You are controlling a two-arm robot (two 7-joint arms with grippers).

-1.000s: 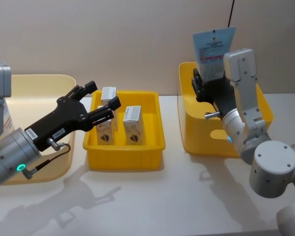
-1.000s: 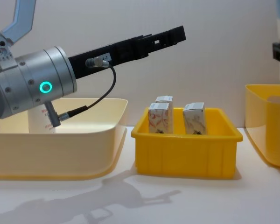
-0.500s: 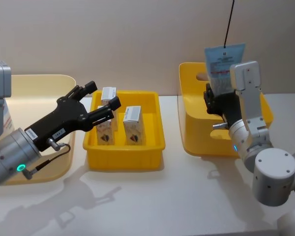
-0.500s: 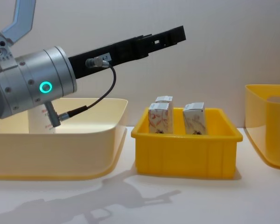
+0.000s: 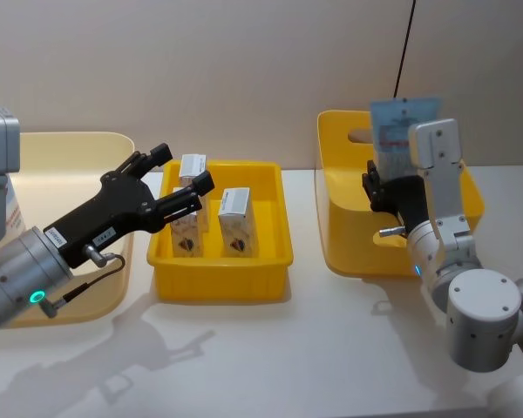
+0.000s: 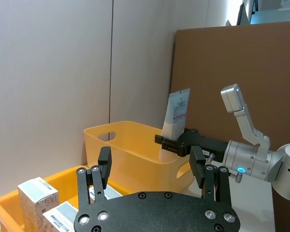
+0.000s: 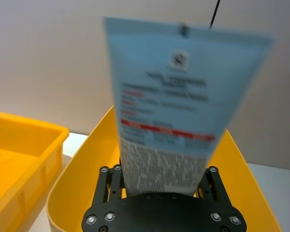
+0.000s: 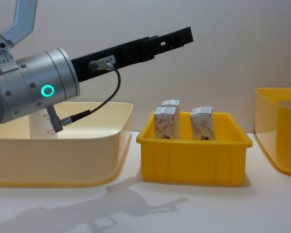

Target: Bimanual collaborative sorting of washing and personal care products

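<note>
Plain beige wall (image 5: 200,61) behind a pale tabletop (image 5: 331,348).

Tube (image 7: 179,96) print blurred, base hidden behind right gripper (image 7: 160,182); deep bin (image 8: 280,138) edge-cropped.

Pale-blue tube (image 7: 183,106), dark print all down it, and there's a red band across the middle. White cartons (image 8: 167,124) with reddish-orange swirls. Bright yellow tray (image 8: 191,165), deep yellow bin (image 5: 344,235), cream bin (image 8: 63,162). Left pincer (image 5: 183,167) black, arm (image 8: 19,97) silver, ring light (image 8: 48,90) glowing teal.
</note>
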